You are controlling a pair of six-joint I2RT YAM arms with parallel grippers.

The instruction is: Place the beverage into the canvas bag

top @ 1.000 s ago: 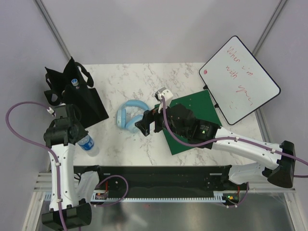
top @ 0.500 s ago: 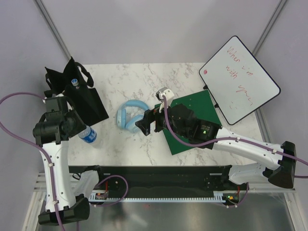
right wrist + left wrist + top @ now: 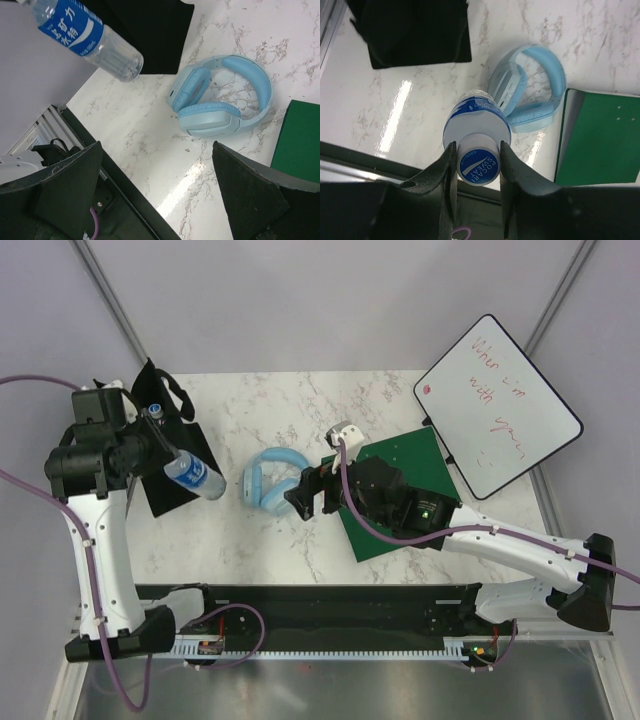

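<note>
Marble table (image 3: 300, 410): left pincer (image 3: 477, 150) clamps bottle (image 3: 476, 117); cap (image 3: 478, 167) lettering readable only from its wrist; right pincer (image 3: 157, 185) wide.

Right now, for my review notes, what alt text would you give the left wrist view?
The left hand grips a blue-labelled drink bottle by its cap end, held above a white marble table. Beyond it lie light blue headphones, with a green board at the right edge and the black canvas bag at the top left.

Clear plastic beverage bottle (image 3: 476, 131), matt black cloth canvas bag (image 3: 415, 30), glossy marble-patterned table (image 3: 410, 100).
</note>
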